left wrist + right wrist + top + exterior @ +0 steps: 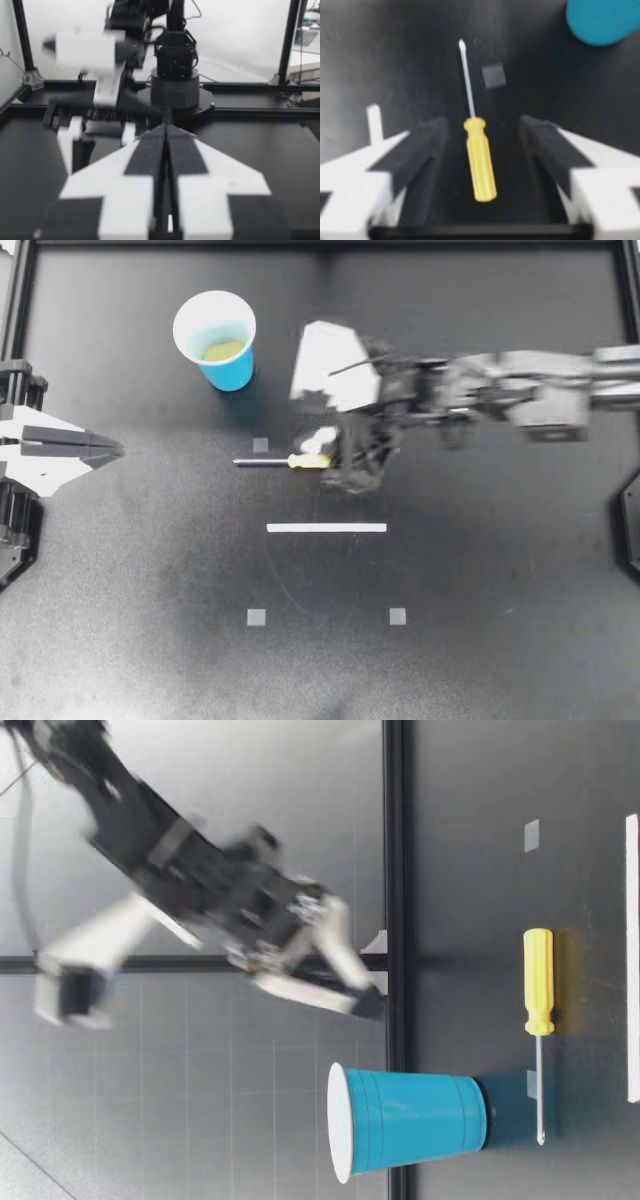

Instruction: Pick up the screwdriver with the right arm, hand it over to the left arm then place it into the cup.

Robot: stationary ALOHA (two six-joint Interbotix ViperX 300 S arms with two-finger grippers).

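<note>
At the frame's left edge, our left gripper (108, 449) sat with its fingers pressed together. The cup (215, 338) stood upright at upper left of centre. Below it, near the middle, the screwdriver (283, 461) lay flat on the table (480, 620). Our right gripper (335, 458) hung over its yellow handle, fingers spread apart and clear of it.

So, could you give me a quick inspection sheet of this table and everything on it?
Surface: dark table, faintly scuffed.
Job's things: yellow-handled screwdriver lying flat; blue cup upright, apart from it.
Clutter: white strip and small grey squares stuck to the table.
Grippers: right gripper open, straddling the screwdriver's handle without touching; left gripper shut, at the table's side.
Cables: thin wire near the right gripper.
Surroundings: black frame around the table.
</note>
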